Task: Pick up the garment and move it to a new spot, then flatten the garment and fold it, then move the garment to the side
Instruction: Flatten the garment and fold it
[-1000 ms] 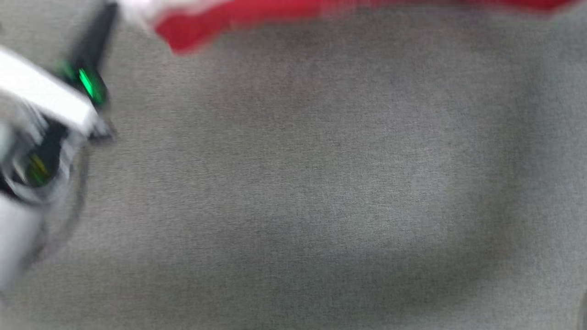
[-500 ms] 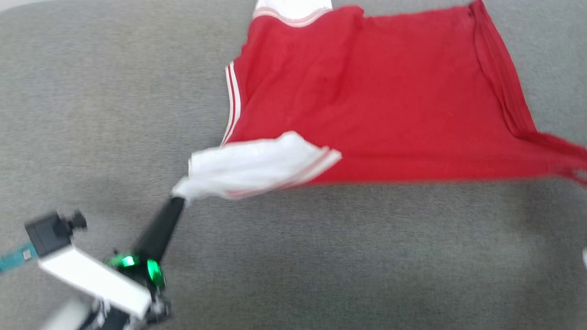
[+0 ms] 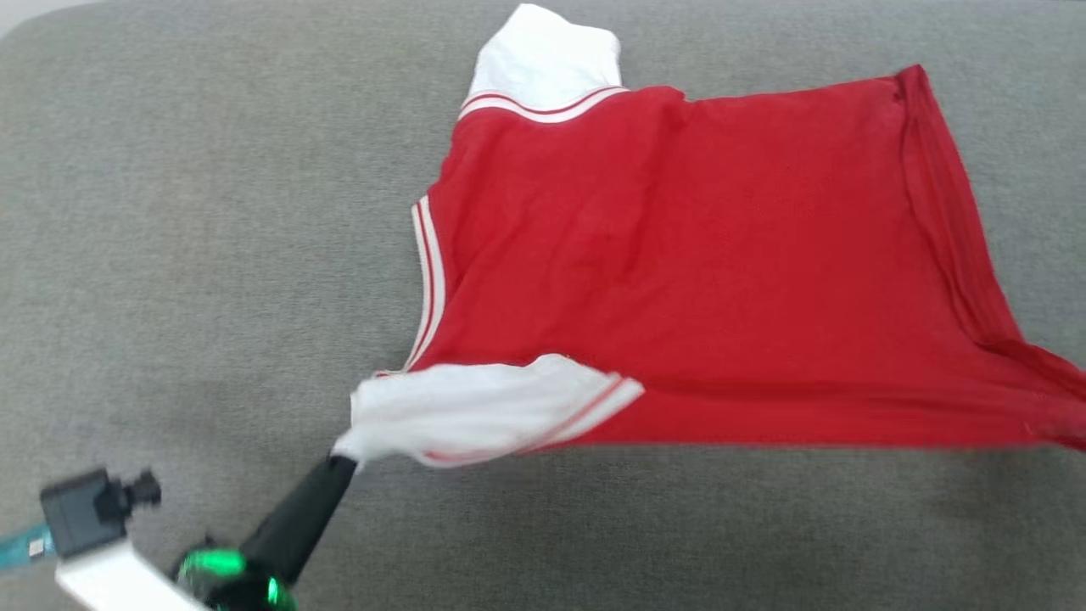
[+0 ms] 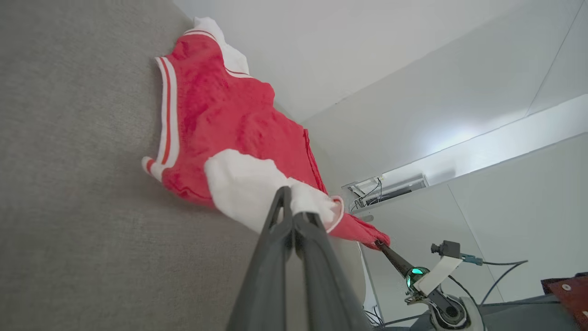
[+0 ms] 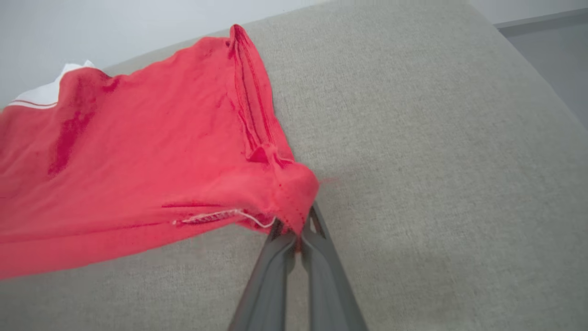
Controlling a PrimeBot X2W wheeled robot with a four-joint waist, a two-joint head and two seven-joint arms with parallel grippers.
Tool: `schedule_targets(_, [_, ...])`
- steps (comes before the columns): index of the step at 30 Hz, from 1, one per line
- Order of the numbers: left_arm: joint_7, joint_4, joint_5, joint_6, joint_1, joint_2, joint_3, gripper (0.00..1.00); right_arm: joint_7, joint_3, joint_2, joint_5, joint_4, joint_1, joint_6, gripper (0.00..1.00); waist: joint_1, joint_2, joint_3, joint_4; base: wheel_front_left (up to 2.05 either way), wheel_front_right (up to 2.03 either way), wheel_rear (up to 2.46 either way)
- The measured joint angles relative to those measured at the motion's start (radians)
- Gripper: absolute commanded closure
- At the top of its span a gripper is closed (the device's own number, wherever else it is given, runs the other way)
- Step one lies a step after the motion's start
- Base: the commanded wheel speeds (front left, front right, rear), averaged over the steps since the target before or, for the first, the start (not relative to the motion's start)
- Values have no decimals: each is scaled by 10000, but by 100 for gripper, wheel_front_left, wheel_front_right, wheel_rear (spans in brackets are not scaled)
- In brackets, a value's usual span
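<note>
- Gripping the cuff of the near white sleeve (image 3: 475,407), the left gripper (image 3: 343,465) was clamped, fingers pressed together.
- The right gripper (image 5: 296,233) was pinched tight on the red hem corner (image 5: 294,193).
- The garment (image 3: 696,255) lay spread on the grey upholstered surface (image 3: 170,212), its near edge raised and stretched between both grippers.
- Both holds appeared to take little cloth, so a hard pull apart could have slipped a corner free and let the edge collapse into wrinkles.
- Uneven lowering might have tucked the sleeve under the body.
</note>
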Motion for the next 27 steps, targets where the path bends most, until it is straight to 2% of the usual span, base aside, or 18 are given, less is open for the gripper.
schedule_targets(5, [811, 387, -201, 0, -1558, -213, -46, 100, 215, 700, -153, -240, 650, -1611, -8, 100, 0, 0, 40, -232, 0, 0, 0])
schedule_targets(12, [2357, 1998, -819, 0, -3771, -696, 215, 100, 514, 1488, -669, -886, 2828, -4192, -8, 100, 0, 0, 292, -466, 0, 0, 0])
schedule_targets(18, [3407, 3586, -842, 0, -4740, -1022, 483, 100, 447, 2330, -941, -1492, 4740, -6041, -8, 100, 0, 0, 720, -695, 0, 0, 0])
schedule_targets(27, [3825, 5058, -422, 0, -5128, -1386, 564, 100, -431, 2736, -773, -1825, 6615, -6926, -8, 100, 1, 0, 1271, -914, 0, 0, 0])
